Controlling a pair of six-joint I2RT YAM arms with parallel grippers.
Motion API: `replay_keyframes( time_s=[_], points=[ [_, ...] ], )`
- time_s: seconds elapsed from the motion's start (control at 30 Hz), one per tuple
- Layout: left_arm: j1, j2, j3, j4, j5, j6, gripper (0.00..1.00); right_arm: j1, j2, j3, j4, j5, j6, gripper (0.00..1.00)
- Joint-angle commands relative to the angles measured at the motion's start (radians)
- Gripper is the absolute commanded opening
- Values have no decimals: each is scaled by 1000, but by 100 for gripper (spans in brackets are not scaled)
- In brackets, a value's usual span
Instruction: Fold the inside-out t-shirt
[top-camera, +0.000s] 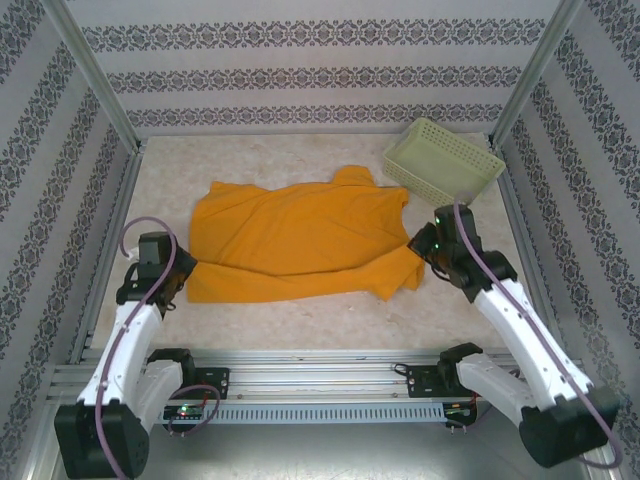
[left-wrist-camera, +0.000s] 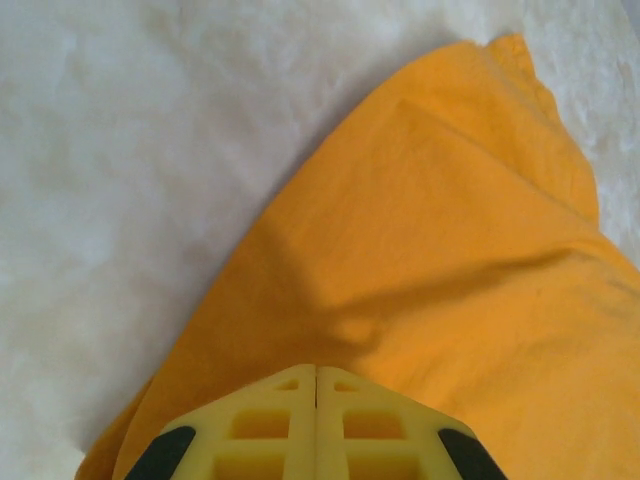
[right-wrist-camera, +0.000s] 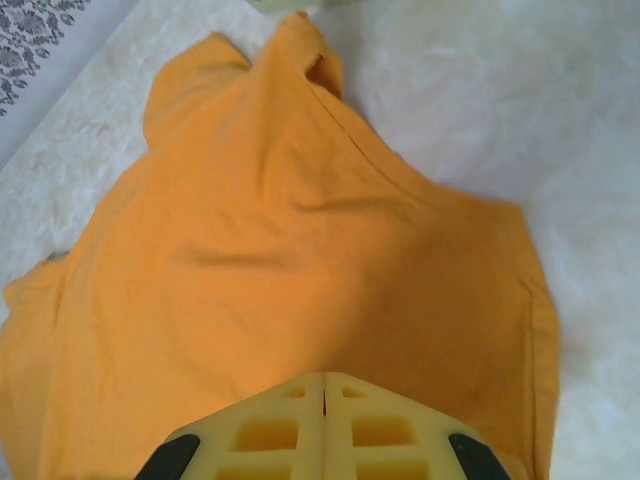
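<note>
Two grippers, one shirt, one basket; we enter them as they lie.

1. Shirt (top-camera: 300, 240): orange, centre of the top view, lying on the table (top-camera: 300, 325); rumpled, not squared, with a loose flap doubled along its lower edge and a sleeve poking toward the upper right.
2. Left gripper (left-wrist-camera: 317, 372): at the shirt's lower-left corner; jaws pressed together, no cloth seen between them; a small pucker of fabric sits just past the tips.
3. Right gripper (right-wrist-camera: 324, 378): at the shirt's right edge; jaws likewise together, over the cloth; we cannot tell whether it touches.
4. Basket (top-camera: 445, 160): pale green, upper right of the top view, apart from the shirt; not needed.

Step in hand, as we judge it: reaching for a first hold on the two ends; folding not yet begun. To do it well we would part both jaws, pinch each end at the edge rather than mid-panel, lift together, keep the cloth lightly taut so the flap falls out, and lay it flat before any fold.
</note>
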Motion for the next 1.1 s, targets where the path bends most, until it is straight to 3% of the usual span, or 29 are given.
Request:
replay_keyframes(
  time_s=[0.0,0.37,0.47,0.6,0.67,0.73,0.9,1.07],
  points=[
    [-5,80,56,129,-89,36,0,7,99,68,113,65,-63,0],
    [-5,385,185,236,-76,43,3,-6,395,243,182,90,-124,0],
    [-4,461,242,231,-46,85,20,-11,456,278,186,89,-141,28],
    [-5,551,389,49,-14,145,38,-37,485,309,139,102,-169,58],
    [-7,505,358,50,10,144,52,-25,459,304,105,97,-193,63],
    [-41,420,303,73,17,166,58,2,411,257,90,99,-202,65],
    [-220,328,174,88,30,127,58,81,328,63,145,25,-126,65],
    [-324,420,107,208,82,118,61,140,378,-68,266,-21,-37,65]
  ],
)
